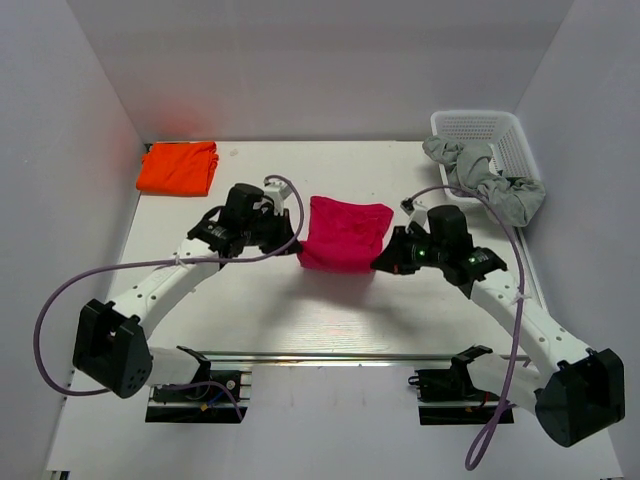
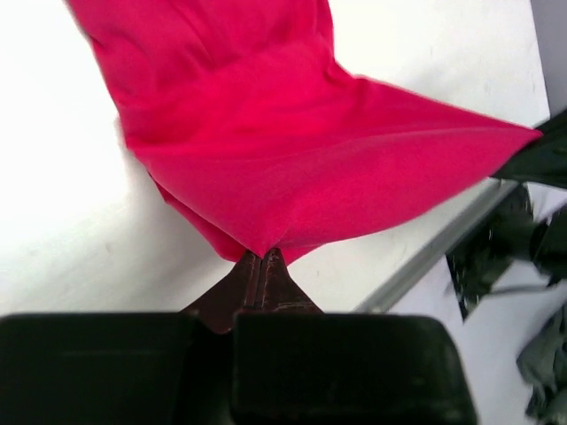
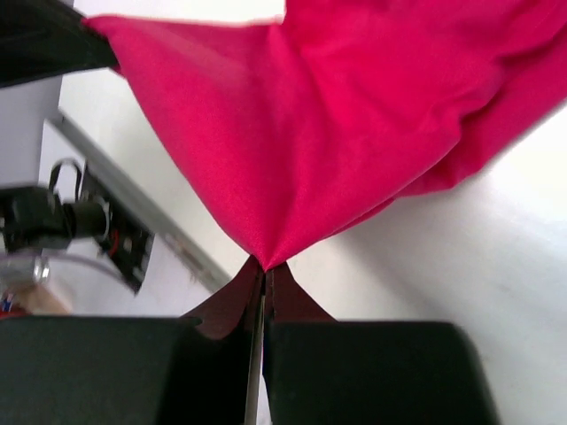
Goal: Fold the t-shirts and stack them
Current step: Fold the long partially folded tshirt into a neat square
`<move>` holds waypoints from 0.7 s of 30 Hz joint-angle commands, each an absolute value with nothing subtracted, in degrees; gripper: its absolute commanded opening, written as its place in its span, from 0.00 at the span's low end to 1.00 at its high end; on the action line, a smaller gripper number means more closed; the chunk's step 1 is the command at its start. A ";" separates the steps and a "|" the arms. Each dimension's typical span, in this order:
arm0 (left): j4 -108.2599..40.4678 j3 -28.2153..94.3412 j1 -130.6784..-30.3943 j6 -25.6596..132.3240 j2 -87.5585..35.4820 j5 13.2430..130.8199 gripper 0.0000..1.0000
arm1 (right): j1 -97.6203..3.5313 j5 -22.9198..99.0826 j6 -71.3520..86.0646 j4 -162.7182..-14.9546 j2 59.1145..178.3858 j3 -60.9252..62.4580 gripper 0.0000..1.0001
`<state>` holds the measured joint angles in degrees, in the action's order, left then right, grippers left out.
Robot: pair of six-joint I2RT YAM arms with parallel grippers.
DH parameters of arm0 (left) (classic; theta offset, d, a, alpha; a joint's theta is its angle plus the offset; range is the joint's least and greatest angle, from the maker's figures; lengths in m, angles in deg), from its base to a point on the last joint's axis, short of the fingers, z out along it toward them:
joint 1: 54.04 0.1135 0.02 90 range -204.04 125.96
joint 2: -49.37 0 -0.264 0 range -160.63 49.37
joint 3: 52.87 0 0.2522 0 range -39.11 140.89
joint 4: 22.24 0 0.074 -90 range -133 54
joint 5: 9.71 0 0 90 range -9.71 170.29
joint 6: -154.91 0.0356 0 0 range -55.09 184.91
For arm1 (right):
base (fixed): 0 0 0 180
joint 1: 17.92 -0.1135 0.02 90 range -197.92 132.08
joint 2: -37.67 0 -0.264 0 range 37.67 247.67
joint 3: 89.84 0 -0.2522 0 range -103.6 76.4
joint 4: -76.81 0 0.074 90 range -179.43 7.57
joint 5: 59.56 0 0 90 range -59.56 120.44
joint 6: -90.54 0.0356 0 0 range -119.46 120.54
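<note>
A magenta-red t-shirt point(image 1: 345, 234) hangs stretched between my two grippers above the middle of the table. My left gripper point(image 1: 294, 247) is shut on its near left corner, the cloth point(image 2: 292, 133) pinched at the fingertips point(image 2: 263, 258). My right gripper point(image 1: 379, 264) is shut on the near right corner, the cloth point(image 3: 345, 115) running up from its closed tips point(image 3: 266, 266). The shirt's far part sags toward the table. A bright orange t-shirt point(image 1: 178, 167) lies folded at the far left corner.
A white basket point(image 1: 490, 140) stands at the far right with a grey garment point(image 1: 495, 185) draped over its rim onto the table. A metal rail point(image 1: 340, 356) runs along the near edge between the arm bases. White walls enclose the table.
</note>
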<state>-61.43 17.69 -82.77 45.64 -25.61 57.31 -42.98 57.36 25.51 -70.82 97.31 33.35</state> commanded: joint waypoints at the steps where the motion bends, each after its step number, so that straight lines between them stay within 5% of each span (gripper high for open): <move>1: -61.22 22.93 -82.25 42.51 -27.26 63.23 0.00 | -41.39 51.20 26.46 -70.18 99.18 27.63 0.00; 21: -70.19 56.95 -80.67 42.58 -59.78 76.43 0.00 | -32.25 47.75 28.14 -73.26 119.04 14.62 0.00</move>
<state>-68.42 52.97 -82.24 41.54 -59.18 71.78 -33.82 47.76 29.03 -72.00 117.72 18.36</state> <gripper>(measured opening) 0.009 0.011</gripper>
